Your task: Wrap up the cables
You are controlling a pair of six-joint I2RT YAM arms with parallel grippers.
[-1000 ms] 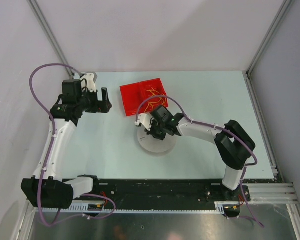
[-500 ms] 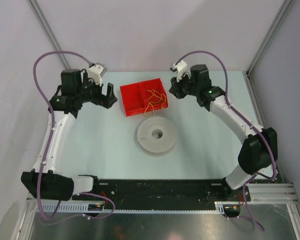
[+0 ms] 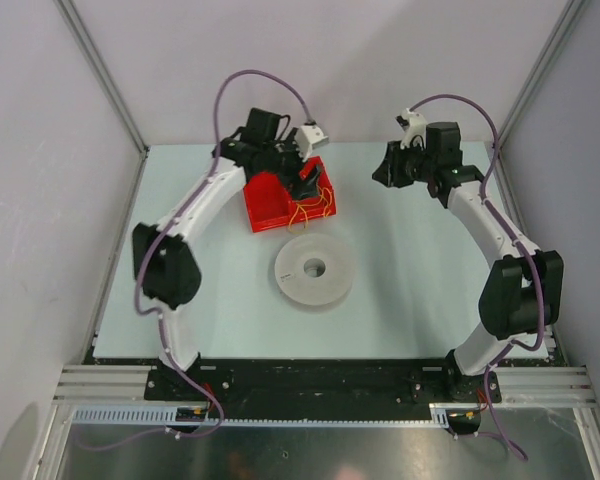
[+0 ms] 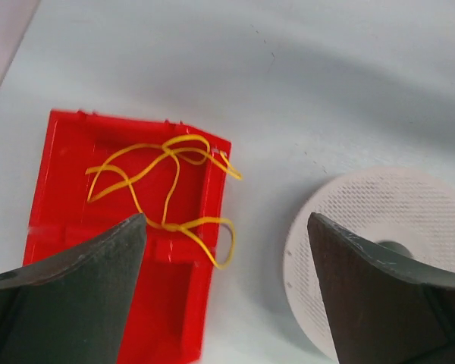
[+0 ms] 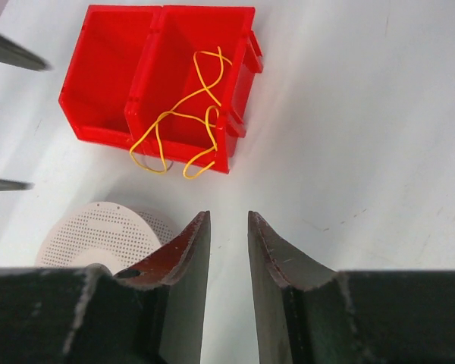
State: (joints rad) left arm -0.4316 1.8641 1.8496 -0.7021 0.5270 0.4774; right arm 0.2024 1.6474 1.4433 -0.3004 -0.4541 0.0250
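One tangle of cables [image 4: 171, 186] lies in the red bin [image 4: 68, 163], loops over its rim. We hold the left hand [image 4: 226, 224] wide above it, likely for pickup; right hand [image 5: 229, 216] narrow, empty, aside.

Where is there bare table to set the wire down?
Bare table lies between the white disc and the right arm, and between the disc and the left arm. The near strip in front of the disc is free. Crowded: the far middle, where the left arm's jaws hang over the red bin holding the yellow wire.
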